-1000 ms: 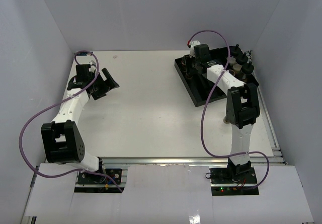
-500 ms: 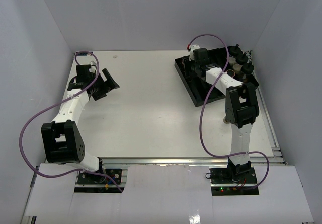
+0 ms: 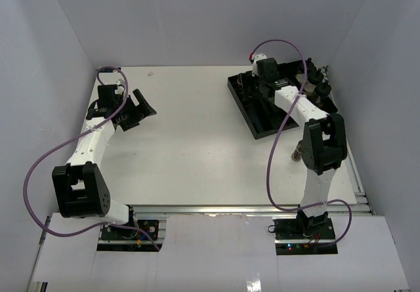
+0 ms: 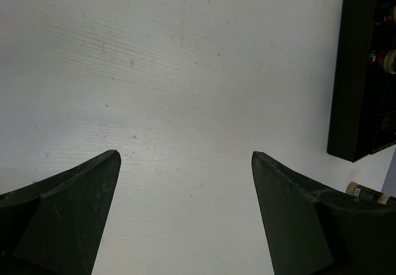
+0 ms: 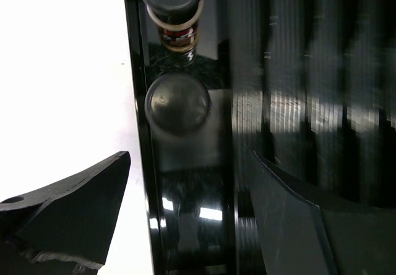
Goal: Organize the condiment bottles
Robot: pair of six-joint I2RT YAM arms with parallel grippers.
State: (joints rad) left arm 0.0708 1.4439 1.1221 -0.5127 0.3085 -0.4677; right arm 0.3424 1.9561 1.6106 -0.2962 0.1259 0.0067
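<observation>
In the right wrist view two condiment bottles stand in the left slot of the black tray (image 5: 139, 182). The nearer one (image 5: 178, 102) shows its black cap from above, and the farther one (image 5: 173, 6) has a red label. My right gripper (image 5: 190, 157) is open just short of the nearer bottle and touches nothing. One finger is over the white table and the other over the tray. From above, that gripper (image 3: 257, 82) hovers at the tray's (image 3: 262, 125) far end. My left gripper (image 4: 184, 154) is open over bare table at the far left (image 3: 134, 108).
More black-capped bottles (image 3: 316, 82) stand in the tray at the back right. One bottle (image 4: 365, 191) stands on the table near the tray's corner (image 4: 352, 145). White walls close the table at the left, back and right.
My right gripper's jaws have opened over the tray's left slot, and that arm's elbow has swung a little to the right. The left arm has not moved.
</observation>
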